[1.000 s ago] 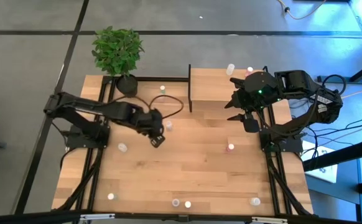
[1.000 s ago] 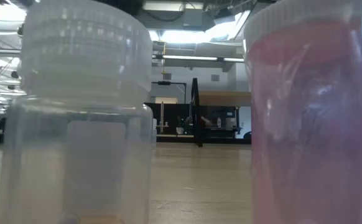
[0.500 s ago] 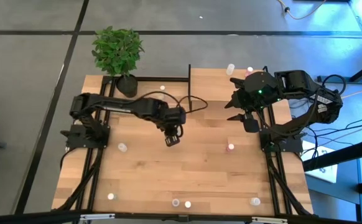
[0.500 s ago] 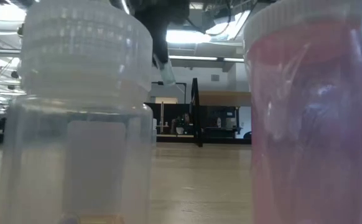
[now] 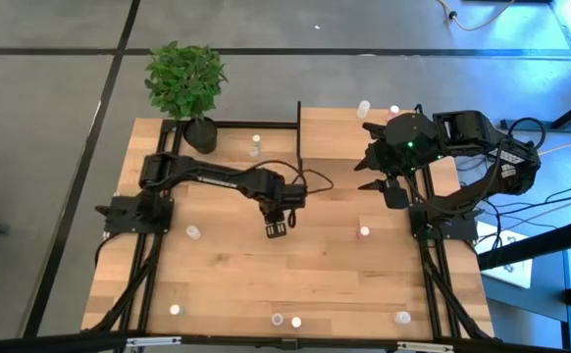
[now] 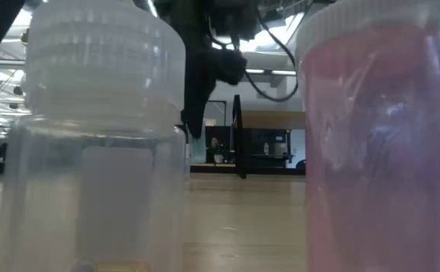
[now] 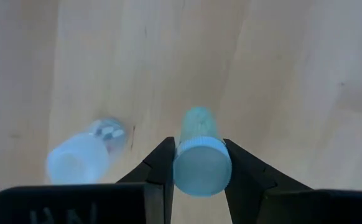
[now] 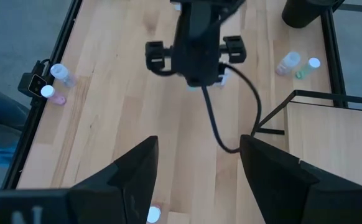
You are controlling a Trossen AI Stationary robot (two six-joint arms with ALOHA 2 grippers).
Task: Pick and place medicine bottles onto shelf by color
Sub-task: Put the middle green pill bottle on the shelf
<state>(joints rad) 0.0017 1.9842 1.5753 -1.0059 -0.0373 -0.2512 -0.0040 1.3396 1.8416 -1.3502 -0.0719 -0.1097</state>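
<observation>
In the high view, the left gripper (image 5: 277, 228) hangs over the middle of the table (image 5: 315, 275), at the end of an arm stretched far out from the left side. The bottle it carries is hidden under the wrist here. The right gripper (image 5: 376, 157) waits beside the shelf (image 5: 335, 137), arm folded, fingers partly open and empty. Small bottles lie scattered, and a potted plant (image 5: 185, 83) stands at the far left corner.

The low view is mostly blocked by two very near bottles, a white-capped one (image 6: 99, 136) and a pink one (image 6: 379, 143), both cut off by the edges. Between them, a dark arm comes down from above; its fingertips are hard to make out.

In the left wrist view, the left gripper is closed narrowly on a bluish-capped bottle (image 7: 201, 163), cap toward the camera, translucent body pointing down at the wood. Another bottle (image 7: 84, 157) is blurred, just beside the fingers (image 7: 161, 163).

The right wrist view shows open fingers and the other arm farther off.
</observation>
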